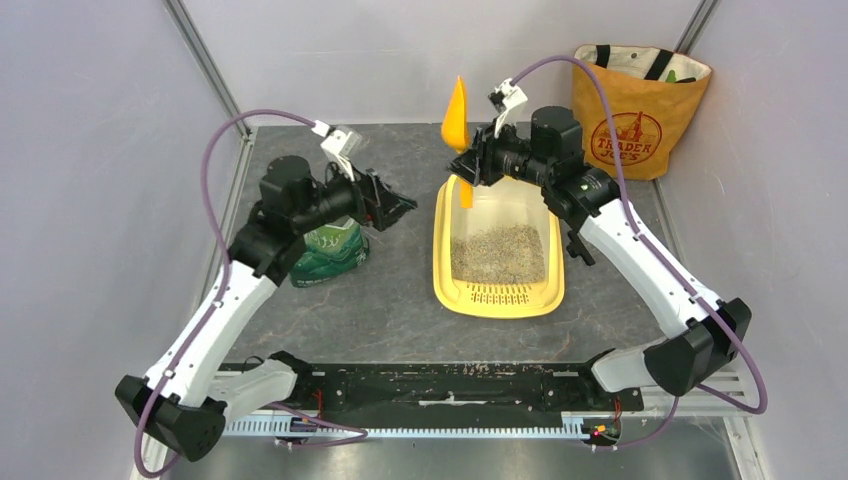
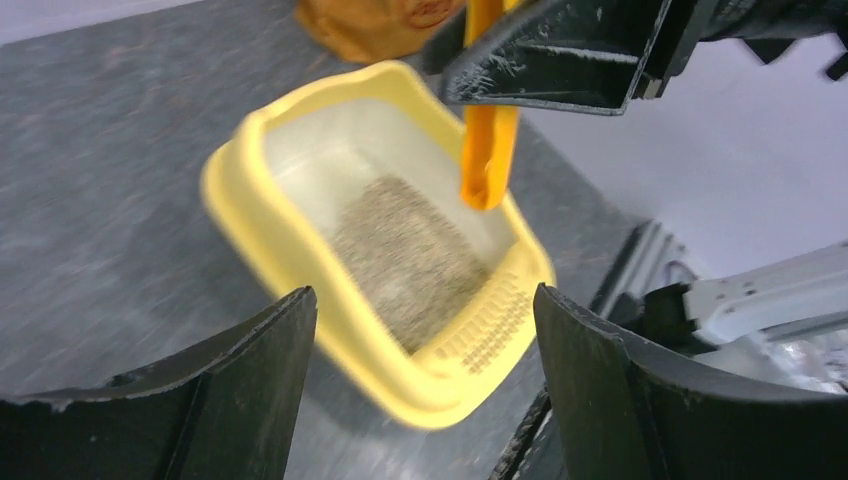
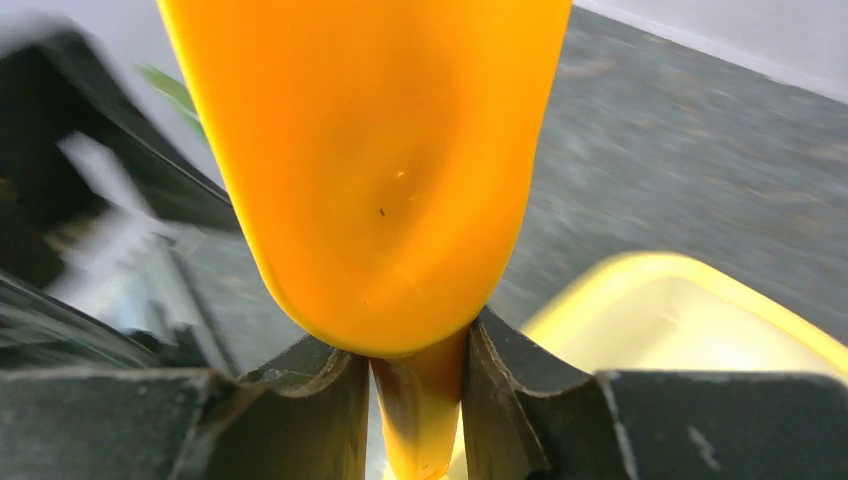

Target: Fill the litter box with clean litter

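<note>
The yellow litter box (image 1: 441, 260) lies mid-table with its slotted grate toward the arms. A patch of grey-beige clean litter (image 1: 497, 253) covers its near half. My right gripper (image 1: 470, 165) hovers over the box's far end, shut on the handle of an orange scoop (image 1: 456, 115) that stands upright, bowl up. The right wrist view shows the scoop (image 3: 370, 150) clamped in my gripper (image 3: 418, 345). My left gripper (image 1: 395, 205) is open and holds nothing, left of the box. Its wrist view shows my open gripper (image 2: 422, 295), the litter box (image 2: 225, 190), litter (image 2: 405, 255) and scoop handle (image 2: 487, 150).
A crinkly green bag (image 1: 332, 252) stands on the table under the left arm. An orange tote bag (image 1: 635, 110) leans at the back right corner. Pale walls close in the table on three sides.
</note>
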`<state>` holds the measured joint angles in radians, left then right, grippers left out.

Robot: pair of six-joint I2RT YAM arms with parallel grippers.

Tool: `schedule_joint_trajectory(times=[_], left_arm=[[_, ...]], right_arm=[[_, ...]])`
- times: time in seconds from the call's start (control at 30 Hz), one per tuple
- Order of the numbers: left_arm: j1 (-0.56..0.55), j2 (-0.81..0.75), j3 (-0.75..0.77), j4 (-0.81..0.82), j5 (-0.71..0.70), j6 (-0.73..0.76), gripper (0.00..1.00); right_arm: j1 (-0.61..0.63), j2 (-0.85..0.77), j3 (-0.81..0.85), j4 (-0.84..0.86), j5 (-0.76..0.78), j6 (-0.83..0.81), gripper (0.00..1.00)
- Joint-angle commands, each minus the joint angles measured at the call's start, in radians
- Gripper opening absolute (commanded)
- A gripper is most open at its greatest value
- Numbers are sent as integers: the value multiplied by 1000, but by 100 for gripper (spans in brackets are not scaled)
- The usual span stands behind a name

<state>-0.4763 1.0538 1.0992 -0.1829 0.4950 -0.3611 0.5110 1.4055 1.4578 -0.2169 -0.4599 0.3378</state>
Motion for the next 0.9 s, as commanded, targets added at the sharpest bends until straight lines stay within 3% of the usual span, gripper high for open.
schedule_joint_trajectory(times=[0.0, 0.13, 0.3, 0.63, 0.87], left_arm=[[106, -5, 194, -404, -53, 270, 86], [138, 87, 356, -471, 2, 261, 86], [124, 195, 441, -434, 126, 86, 87], [78, 254, 384, -274, 161, -82, 83], [62, 282, 299, -239, 157, -157, 72]], right_arm=[[0, -40, 32, -335, 285, -519, 0], [22, -58, -2, -389, 409, -741, 0], [106, -76, 2, -438, 514, -932, 0], [224, -46, 56, -515, 596, -1066, 0], [284, -56, 41, -487, 638, -1130, 0]])
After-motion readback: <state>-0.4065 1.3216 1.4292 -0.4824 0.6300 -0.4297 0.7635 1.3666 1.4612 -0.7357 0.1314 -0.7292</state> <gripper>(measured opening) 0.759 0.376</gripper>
